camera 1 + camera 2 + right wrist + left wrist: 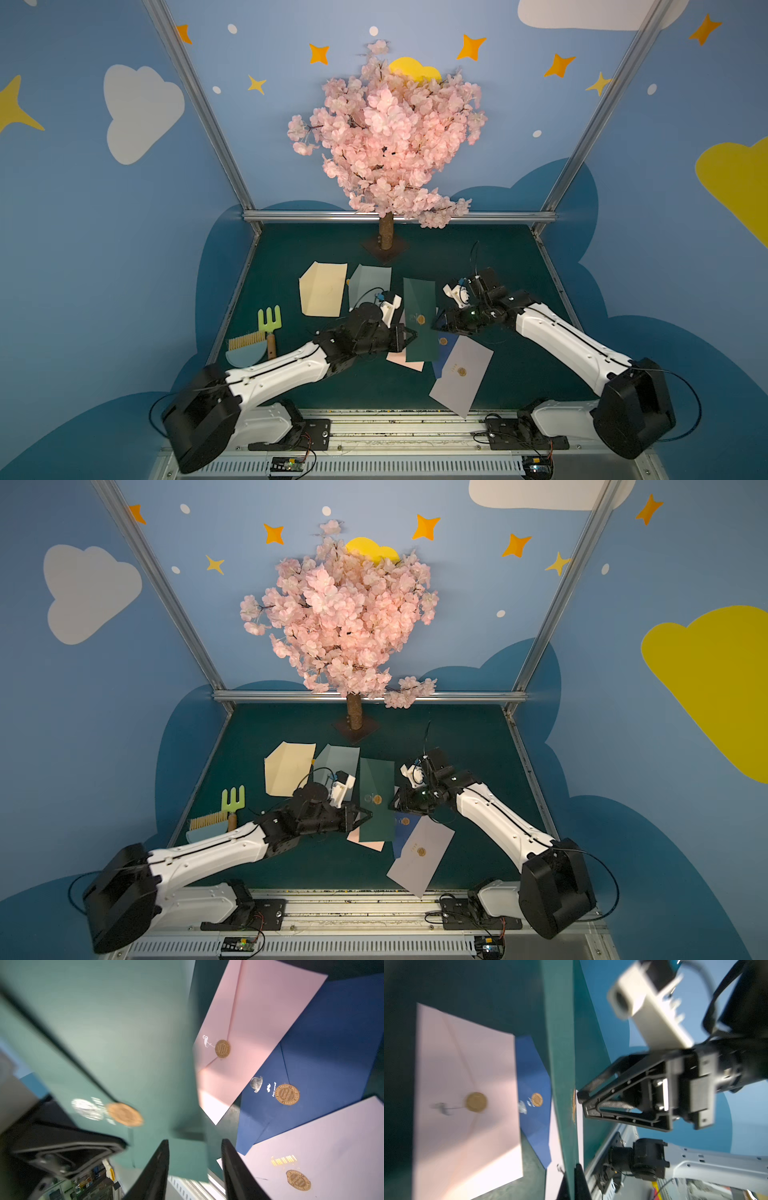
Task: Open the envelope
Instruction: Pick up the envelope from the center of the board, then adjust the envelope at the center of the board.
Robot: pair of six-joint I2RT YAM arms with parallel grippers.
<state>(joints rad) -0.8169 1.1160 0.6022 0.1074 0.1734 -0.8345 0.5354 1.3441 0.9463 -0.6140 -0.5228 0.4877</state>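
Blue walls painted with clouds and stars enclose a dark green bench [353, 390], and a pink blossom tree [386, 137] stands behind the dark green envelope [419, 299]. Far left of that envelope lie a hand brush [247, 345] and a green garden fork [269, 322]. Nearer on its left are a cream envelope [322, 291] and a grey-blue envelope [368, 282]. The left gripper [411, 334] is clenched on the dark green envelope's left edge and holds it up off the bench, its gold seal [420, 319] in place. A pink envelope [405, 363] lies beneath it. At its right edge the right gripper [436, 324] has its jaws apart, with the edge between them. Lower right of it lie a navy envelope [438, 368] and a lavender envelope [461, 378], both sealed.
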